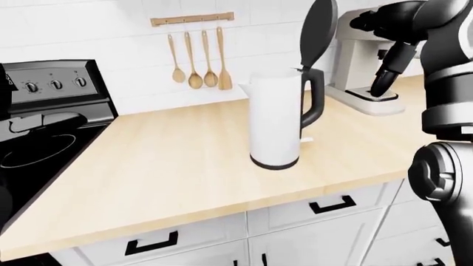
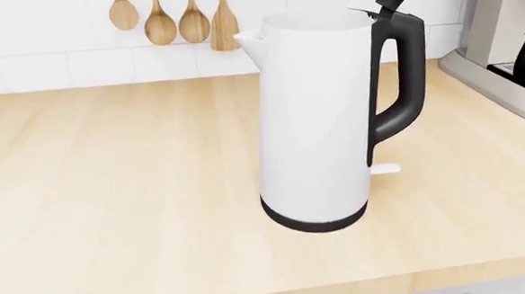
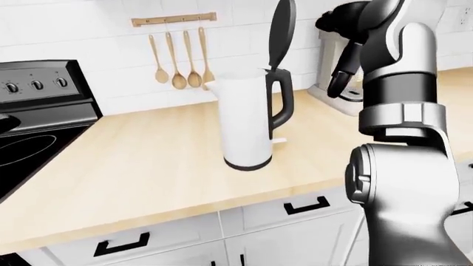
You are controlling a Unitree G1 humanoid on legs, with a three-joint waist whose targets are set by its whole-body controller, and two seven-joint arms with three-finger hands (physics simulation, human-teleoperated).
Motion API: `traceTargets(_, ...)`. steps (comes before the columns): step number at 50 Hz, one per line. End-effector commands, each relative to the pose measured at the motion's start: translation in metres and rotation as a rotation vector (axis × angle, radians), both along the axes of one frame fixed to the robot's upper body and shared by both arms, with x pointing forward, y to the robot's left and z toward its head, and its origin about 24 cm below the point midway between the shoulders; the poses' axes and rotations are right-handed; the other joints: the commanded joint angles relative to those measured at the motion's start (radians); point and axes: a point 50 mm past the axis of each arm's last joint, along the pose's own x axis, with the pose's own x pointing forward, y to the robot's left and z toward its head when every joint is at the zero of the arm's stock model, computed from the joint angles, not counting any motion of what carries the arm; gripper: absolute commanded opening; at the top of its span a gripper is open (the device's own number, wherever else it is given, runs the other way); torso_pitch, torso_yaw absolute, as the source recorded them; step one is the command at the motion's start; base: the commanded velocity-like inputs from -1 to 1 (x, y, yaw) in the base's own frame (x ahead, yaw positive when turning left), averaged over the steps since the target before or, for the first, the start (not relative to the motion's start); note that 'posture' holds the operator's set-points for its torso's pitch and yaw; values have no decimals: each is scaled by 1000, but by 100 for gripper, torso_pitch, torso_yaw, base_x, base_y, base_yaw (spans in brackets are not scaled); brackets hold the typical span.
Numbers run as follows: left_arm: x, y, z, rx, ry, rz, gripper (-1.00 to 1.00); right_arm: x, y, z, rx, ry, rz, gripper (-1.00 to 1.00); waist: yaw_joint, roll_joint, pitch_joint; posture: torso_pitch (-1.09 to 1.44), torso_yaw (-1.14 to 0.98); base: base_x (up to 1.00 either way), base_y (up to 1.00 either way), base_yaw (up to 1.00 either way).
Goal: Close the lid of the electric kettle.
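A white electric kettle (image 1: 275,122) with a black base and black handle (image 1: 314,100) stands upright on the wooden counter (image 1: 170,166), in the middle of the left-eye view. Its black lid (image 1: 318,33) is open and stands nearly vertical above the handle. My right hand (image 1: 384,77) is raised to the right of the lid, apart from it, with its fingers hanging down and open, holding nothing. In the right-eye view the hand (image 3: 341,75) sits level with the kettle's top. My left hand shows at the left edge, in front of the stove.
A coffee machine (image 1: 362,55) stands by the wall right of the kettle, just behind my right hand. A black stove (image 1: 44,127) is at the left. Wooden spoons (image 1: 196,61) hang on the tiled wall. White drawers (image 1: 332,205) run under the counter.
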Motion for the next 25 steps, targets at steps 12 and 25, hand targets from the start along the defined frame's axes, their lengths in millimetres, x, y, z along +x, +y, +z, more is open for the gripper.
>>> traceTargets(12, -3, 0, 11, 27, -60, 3, 100, 4, 20, 16, -35, -66, 46, 100, 0, 1, -4, -52, 0, 0, 0, 0)
traceTargets(25, -3, 0, 12, 26, -62, 3, 100, 12, 37, 5, -40, -45, 85, 100, 1, 3, -4, -52, 0, 0, 0, 0)
